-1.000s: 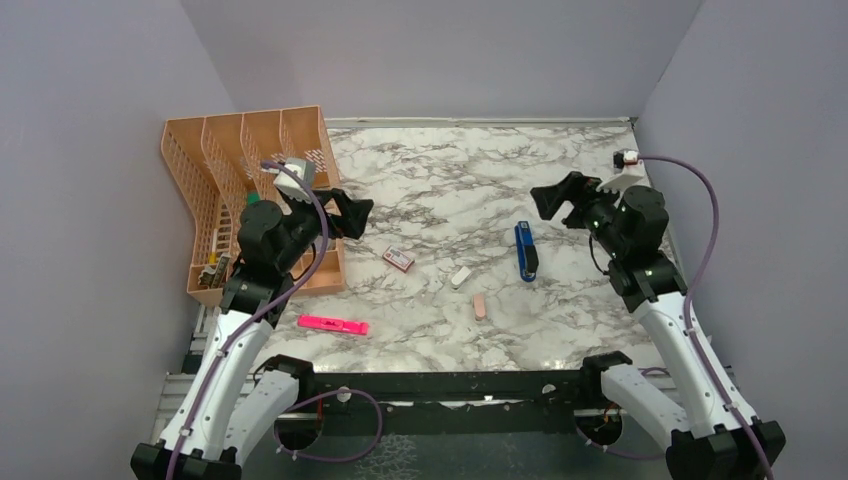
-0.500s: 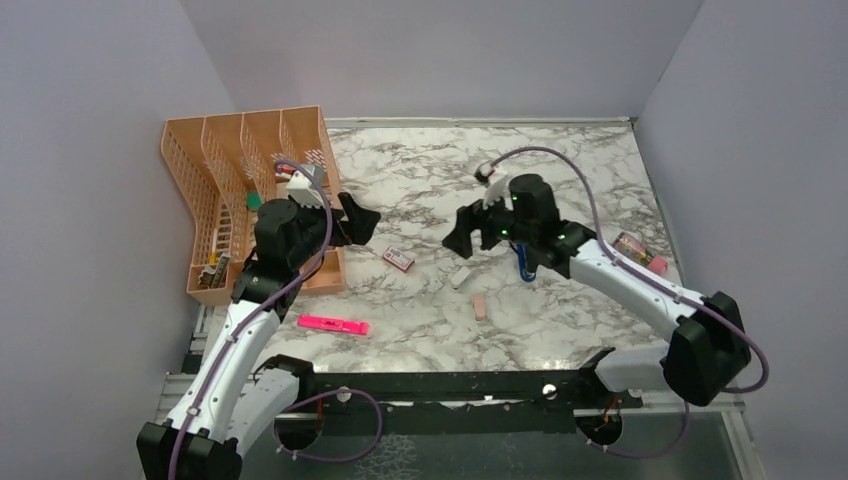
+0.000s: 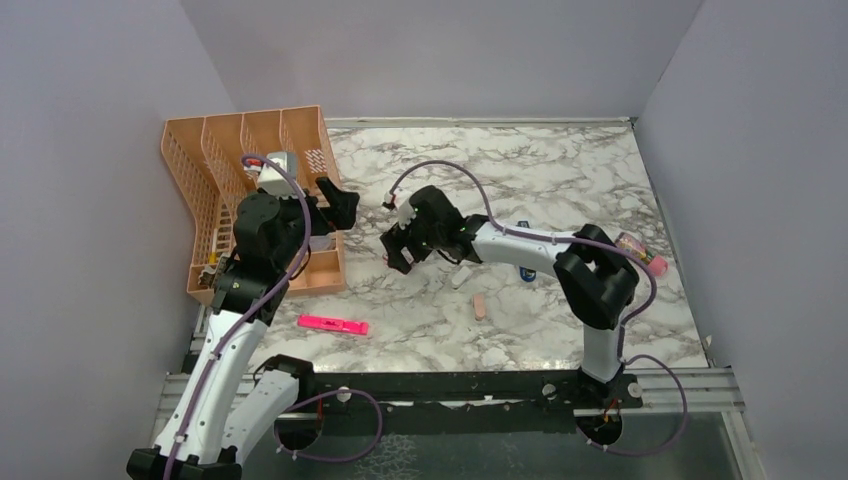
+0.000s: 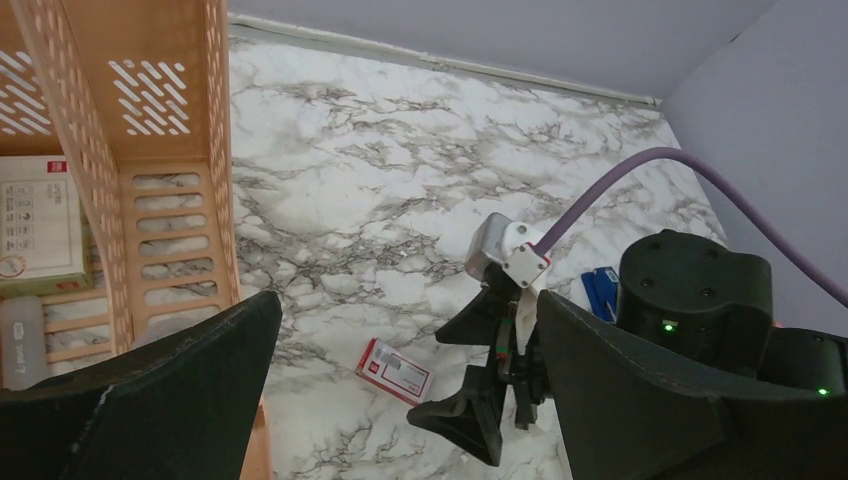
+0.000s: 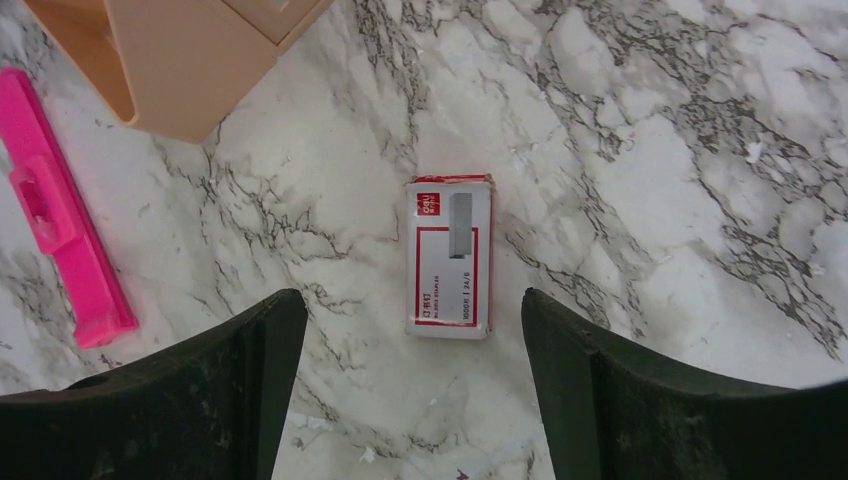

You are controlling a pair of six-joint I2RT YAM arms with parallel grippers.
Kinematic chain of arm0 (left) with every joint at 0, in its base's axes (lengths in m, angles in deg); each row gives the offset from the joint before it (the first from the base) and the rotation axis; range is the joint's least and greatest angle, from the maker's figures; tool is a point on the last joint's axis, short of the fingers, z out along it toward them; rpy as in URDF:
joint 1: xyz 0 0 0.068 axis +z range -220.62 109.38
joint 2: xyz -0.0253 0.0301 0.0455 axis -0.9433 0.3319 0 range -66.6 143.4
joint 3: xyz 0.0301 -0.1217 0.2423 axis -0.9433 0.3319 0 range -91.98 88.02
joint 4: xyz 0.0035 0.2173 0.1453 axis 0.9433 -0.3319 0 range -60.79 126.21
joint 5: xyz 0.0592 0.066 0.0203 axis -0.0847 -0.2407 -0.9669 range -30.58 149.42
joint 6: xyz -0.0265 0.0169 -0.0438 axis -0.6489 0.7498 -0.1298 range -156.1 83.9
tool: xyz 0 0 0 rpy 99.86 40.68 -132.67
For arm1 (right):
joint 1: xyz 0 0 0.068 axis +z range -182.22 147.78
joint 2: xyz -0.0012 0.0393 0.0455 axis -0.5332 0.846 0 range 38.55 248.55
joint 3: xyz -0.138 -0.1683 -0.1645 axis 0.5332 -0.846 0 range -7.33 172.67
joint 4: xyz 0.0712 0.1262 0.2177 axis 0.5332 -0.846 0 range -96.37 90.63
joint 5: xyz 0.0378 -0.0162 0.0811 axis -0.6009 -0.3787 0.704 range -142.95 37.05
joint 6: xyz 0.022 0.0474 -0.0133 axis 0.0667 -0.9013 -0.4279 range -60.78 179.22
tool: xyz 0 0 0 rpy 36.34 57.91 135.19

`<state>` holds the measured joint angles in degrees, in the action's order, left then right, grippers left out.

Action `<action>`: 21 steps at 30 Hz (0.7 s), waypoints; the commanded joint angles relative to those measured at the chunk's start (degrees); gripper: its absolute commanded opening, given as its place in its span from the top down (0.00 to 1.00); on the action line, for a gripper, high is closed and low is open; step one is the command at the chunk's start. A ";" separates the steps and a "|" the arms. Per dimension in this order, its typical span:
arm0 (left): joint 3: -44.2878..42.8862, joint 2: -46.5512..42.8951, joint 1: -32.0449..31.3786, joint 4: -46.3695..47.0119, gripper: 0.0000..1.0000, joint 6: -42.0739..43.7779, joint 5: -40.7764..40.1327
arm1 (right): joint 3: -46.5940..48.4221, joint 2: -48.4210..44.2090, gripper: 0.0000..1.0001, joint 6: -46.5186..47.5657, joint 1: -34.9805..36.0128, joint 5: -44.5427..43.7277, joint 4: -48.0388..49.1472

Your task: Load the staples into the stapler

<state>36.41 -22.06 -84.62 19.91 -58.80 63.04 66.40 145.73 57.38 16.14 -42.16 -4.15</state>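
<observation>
The staples' red-and-white box [image 5: 449,257] lies flat on the marble, just ahead of and between my right gripper's [image 5: 410,300] open fingertips, with nothing held. In the top view that gripper [image 3: 398,252] hovers over the box and hides it. The left wrist view shows the box [image 4: 397,370] beside the right gripper's black fingers [image 4: 480,410]. The blue stapler [image 3: 527,272] lies to the right, partly under the right arm, and a bit of the stapler [image 4: 600,292] shows in the left wrist view. My left gripper [image 3: 340,205] hangs open and empty near the orange organiser.
An orange mesh organiser [image 3: 215,180] stands at the left, its corner [image 5: 190,60] close to the box. A pink highlighter [image 3: 333,324] lies near the front. A white capsule piece [image 3: 460,277] and a peach piece [image 3: 480,305] lie right of the right gripper.
The right arm has swung from the far right across the table, past the stapler, to hover over the staples' box. The left gripper has drawn back slightly toward the organiser.
</observation>
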 commanded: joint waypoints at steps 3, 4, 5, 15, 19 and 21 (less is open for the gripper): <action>2.91 -0.59 -0.06 1.68 0.01 -2.18 1.66 | 3.81 6.00 0.17 3.87 2.38 -3.05 -2.64; 2.92 -0.33 -0.06 1.62 0.01 -2.25 1.84 | 3.98 6.44 0.18 3.87 2.48 -3.55 -2.69; 2.99 -0.16 -0.10 1.68 0.01 -2.26 2.25 | 4.11 6.88 0.19 3.93 2.59 -3.77 -2.74; 5.82 -0.34 -0.07 4.88 0.01 -3.40 2.76 | 6.83 12.14 0.30 4.92 2.62 -7.30 -5.99; 6.08 0.14 -0.12 4.84 0.01 -3.53 3.56 | 7.05 13.14 0.36 5.63 2.57 -8.30 -5.82; 6.60 0.34 -0.07 4.72 0.02 -3.93 4.53 | 7.98 14.02 0.41 6.55 2.62 -8.14 -7.03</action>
<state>42.07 -21.91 -84.62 22.64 -61.75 65.09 72.30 157.07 62.14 18.41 -48.11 -8.34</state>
